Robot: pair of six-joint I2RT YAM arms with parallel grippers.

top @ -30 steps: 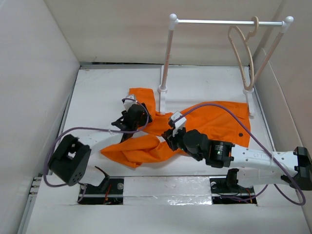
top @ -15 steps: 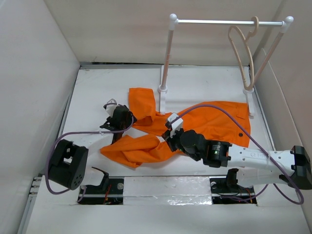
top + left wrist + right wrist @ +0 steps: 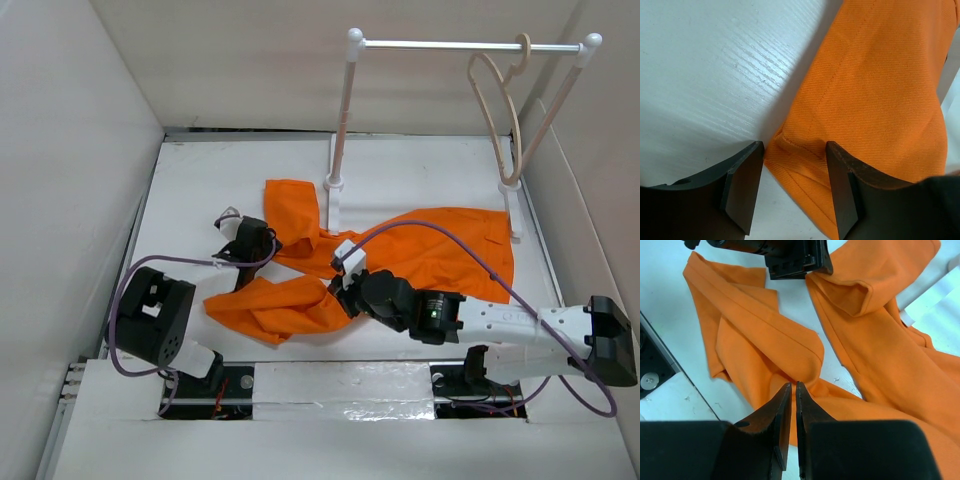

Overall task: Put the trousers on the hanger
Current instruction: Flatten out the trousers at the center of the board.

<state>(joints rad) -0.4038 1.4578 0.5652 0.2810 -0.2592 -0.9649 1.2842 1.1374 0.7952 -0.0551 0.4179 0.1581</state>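
In the top external view, the bright orange soft cloth trousers [image 3: 440, 250] are seen crumpled on the white table [image 3: 210, 180], well apart from the thin pale beige wooden hanger [image 3: 497, 110] hung on the white metal rail [image 3: 440, 45]. The left gripper [image 3: 792, 150] is half open and closing, with a hem corner between its fingers. The right gripper [image 3: 790, 386] is clenched to a thin slit over a fold; no cloth is pinched.

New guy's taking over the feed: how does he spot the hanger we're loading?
Find the white rail standing at the far side of the table. The hanger hooks over the rail's right end. It's the only thin beige loop among white parts.
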